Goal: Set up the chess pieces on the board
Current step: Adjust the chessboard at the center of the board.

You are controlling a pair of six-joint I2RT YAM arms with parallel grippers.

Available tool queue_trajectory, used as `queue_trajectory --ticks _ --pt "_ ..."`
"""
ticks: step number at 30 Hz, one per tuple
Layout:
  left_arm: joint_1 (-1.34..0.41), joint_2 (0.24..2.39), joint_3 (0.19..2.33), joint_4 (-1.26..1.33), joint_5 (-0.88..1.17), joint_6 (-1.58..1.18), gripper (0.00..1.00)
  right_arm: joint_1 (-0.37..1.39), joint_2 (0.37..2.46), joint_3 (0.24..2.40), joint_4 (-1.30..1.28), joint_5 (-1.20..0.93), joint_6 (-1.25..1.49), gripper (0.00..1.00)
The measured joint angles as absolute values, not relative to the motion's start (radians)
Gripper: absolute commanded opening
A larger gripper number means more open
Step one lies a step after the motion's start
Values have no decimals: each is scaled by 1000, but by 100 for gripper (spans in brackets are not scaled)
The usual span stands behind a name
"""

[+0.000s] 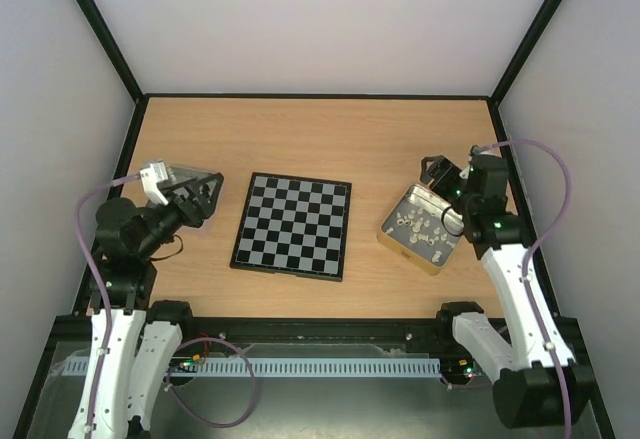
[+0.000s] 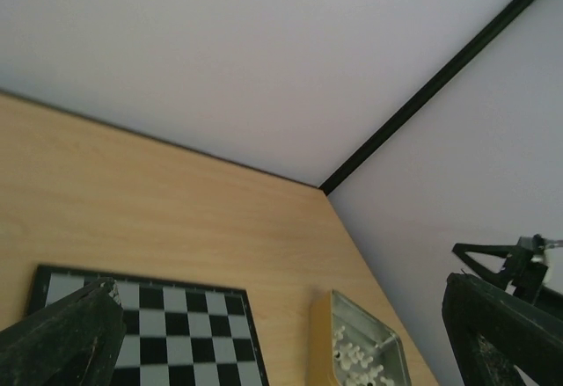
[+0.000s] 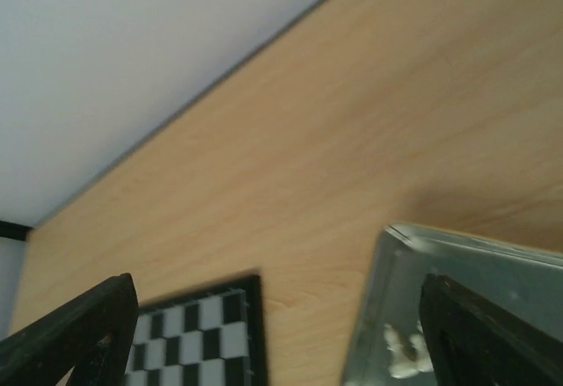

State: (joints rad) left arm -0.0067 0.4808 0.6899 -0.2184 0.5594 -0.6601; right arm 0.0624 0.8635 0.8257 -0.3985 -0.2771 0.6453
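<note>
Judging the chess pieces (image 1: 424,226), at three o'clock of the board (image 1: 292,225), light and slippery, we favoured pinching mid-stem; left pincer (image 1: 212,197) and right pincer (image 1: 434,174) stood spread, empty.

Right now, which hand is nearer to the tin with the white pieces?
Right. The right hand is at the far edge of the tin; the left hand is away on the other side of the board.
</note>
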Motion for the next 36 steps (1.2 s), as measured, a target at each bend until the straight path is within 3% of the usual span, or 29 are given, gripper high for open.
queue_trajectory --ticks 4,10,17,21,29,36 --pt "-6 499 634 -253 561 -706 91 62 962 800 -400 -247 644 68" --pt "-69 587 570 -359 487 -748 86 70 1050 735 -408 -156 663 66" --pt "-346 703 500 -479 274 -860 86 106 1137 724 -414 -52 670 54" --pt "-483 774 468 -514 181 -944 86 137 1184 714 -414 -25 673 54" --pt "-508 922 414 -490 147 -1014 85 184 1244 674 -414 -9 673 48" --pt "-508 1003 410 -448 137 -1071 70 199 1267 655 -414 -3 664 42"
